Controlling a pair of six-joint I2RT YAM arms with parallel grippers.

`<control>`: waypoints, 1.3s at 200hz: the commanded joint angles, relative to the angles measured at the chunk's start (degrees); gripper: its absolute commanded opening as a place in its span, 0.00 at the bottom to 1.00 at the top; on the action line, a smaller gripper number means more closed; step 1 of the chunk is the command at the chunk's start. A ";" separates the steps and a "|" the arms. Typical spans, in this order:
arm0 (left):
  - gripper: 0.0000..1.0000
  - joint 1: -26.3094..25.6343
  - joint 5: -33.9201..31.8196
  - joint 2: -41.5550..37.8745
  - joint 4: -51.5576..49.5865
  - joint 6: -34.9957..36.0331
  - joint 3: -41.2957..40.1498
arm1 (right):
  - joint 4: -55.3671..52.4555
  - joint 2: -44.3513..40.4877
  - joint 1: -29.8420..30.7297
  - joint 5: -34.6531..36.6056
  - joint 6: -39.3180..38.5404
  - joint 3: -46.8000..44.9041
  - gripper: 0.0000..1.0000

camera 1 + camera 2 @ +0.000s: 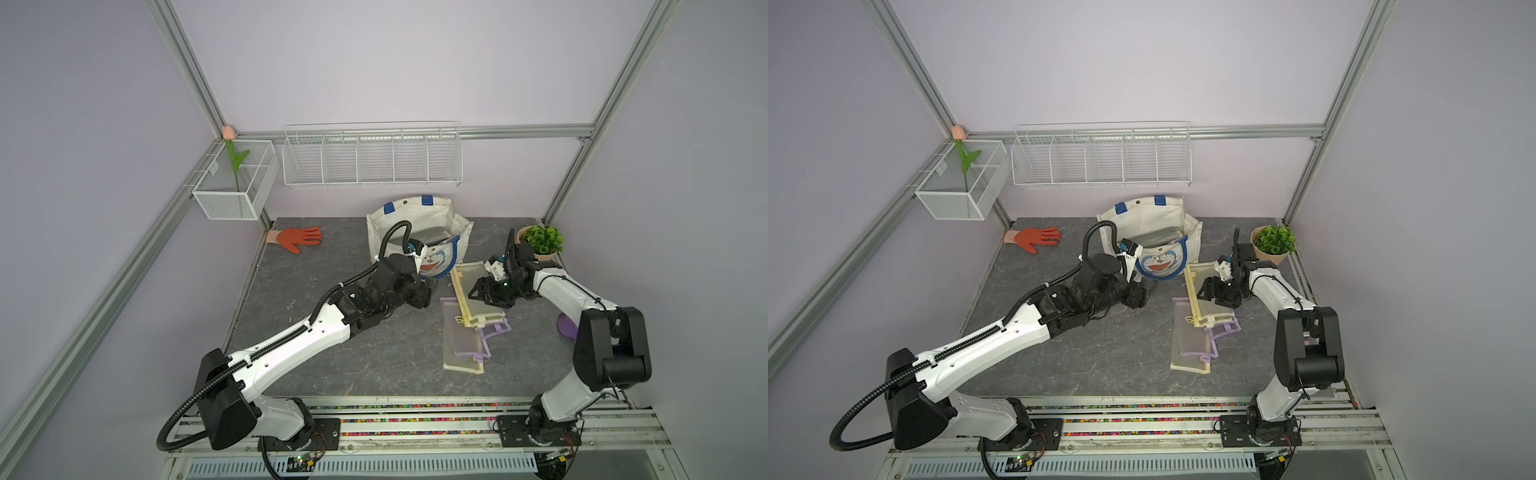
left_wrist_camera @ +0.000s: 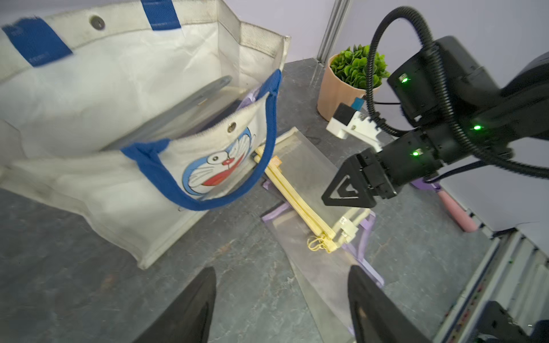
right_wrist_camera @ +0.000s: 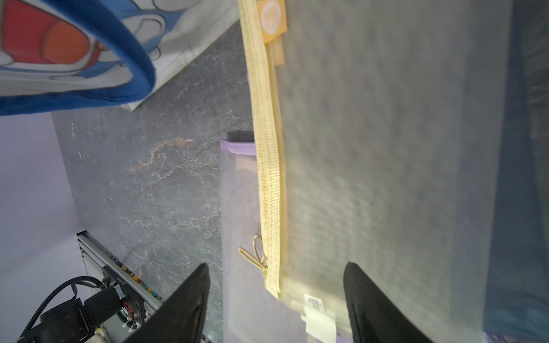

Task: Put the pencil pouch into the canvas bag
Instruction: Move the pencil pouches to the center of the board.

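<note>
Pick-up step, grasp not yet made. Nearest you, right of the bench's (image 1: 353, 353) centre, purple-trimmed pouches (image 1: 459, 336) are lying flat, partly under the pencil pouch (image 2: 309, 169). That pouch is a limp, see-through mesh envelope with a yellow zip band, resting just in front of the canvas bag (image 1: 409, 216). The right gripper (image 3: 276, 265) is hovering over its zip edge, fingers spread and empty. The left gripper (image 2: 280, 270) is moving by the bag's front, likewise spread, holding nothing. You are likely needing to lower, pinch the zip band, then lift over the sagging front panel. The bag is standing open at the far edge, with flat items showing inside.
</note>
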 commanded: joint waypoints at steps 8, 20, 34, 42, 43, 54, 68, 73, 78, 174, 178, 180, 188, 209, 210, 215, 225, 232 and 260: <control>0.70 -1.82 0.97 -2.41 6.18 -10.06 -5.01 | 4.46 1.44 1.45 -2.96 2.33 -4.69 0.73; 0.71 -2.75 0.24 -2.21 5.70 -10.90 -5.74 | 5.58 1.89 3.02 -3.79 3.32 -6.26 0.72; 0.71 -3.24 0.07 -2.05 5.82 -12.13 -6.69 | 6.84 2.18 4.92 -4.34 4.59 -7.66 0.72; 0.70 -3.25 -0.11 -2.11 6.27 -13.23 -7.46 | 7.64 2.10 5.86 -4.95 5.65 -8.35 0.72; 0.70 -3.25 -0.12 -2.11 6.33 -13.38 -7.55 | 7.75 2.10 5.89 -5.06 5.76 -8.37 0.72; 0.70 -3.26 -1.18 -2.39 7.10 -15.00 -8.85 | 7.82 1.82 8.27 -5.94 6.62 -8.32 0.72; 0.70 -3.25 -2.20 -2.58 7.97 -16.59 -10.30 | 7.44 0.14 10.49 -6.42 7.52 -7.76 0.72; 0.70 -3.25 -2.67 -2.45 7.97 -17.05 -10.61 | 6.98 -0.74 11.22 -6.64 7.70 -7.54 0.72; 0.70 -3.25 -2.98 -2.34 7.90 -17.38 -10.85 | 6.57 -1.59 11.90 -6.67 7.80 -7.08 0.72; 0.71 -4.12 1.56 7.02 9.03 -19.31 -7.59 | -4.45 -10.63 0.46 -1.29 2.18 0.27 0.73; 0.71 -4.13 2.36 8.04 8.88 -19.45 -6.89 | -4.55 -10.44 -0.32 -1.07 2.01 0.43 0.73; 0.71 -4.13 2.73 8.56 8.86 -19.61 -6.56 | -4.56 -10.40 -0.64 -0.87 1.90 0.46 0.73; 0.71 -4.36 4.15 10.56 9.23 -20.13 -5.34 | -4.60 -9.82 -1.84 -0.35 1.41 0.88 0.73; 0.71 -4.73 6.91 15.82 11.59 -22.43 -2.99 | -4.80 -7.16 -3.60 0.00 0.08 1.94 0.73; 0.71 -4.73 6.99 16.04 11.71 -22.55 -2.90 | -4.80 -7.02 -3.62 0.00 0.03 2.01 0.73; 0.71 -4.74 7.41 17.28 12.81 -23.28 -2.74 | -4.74 -6.32 -3.87 0.14 -0.11 2.14 0.73; 0.70 -4.75 7.61 19.40 15.51 -25.33 -2.89 | -4.26 -5.16 -4.18 0.19 -0.09 2.09 0.73; 0.70 -4.74 8.10 20.88 17.65 -26.59 -3.00 | -3.76 -4.50 -4.40 0.19 0.00 1.87 0.73; 0.70 -4.74 10.29 27.56 21.06 -29.09 -0.76 | -2.60 -1.52 -4.70 0.38 -0.14 1.55 0.73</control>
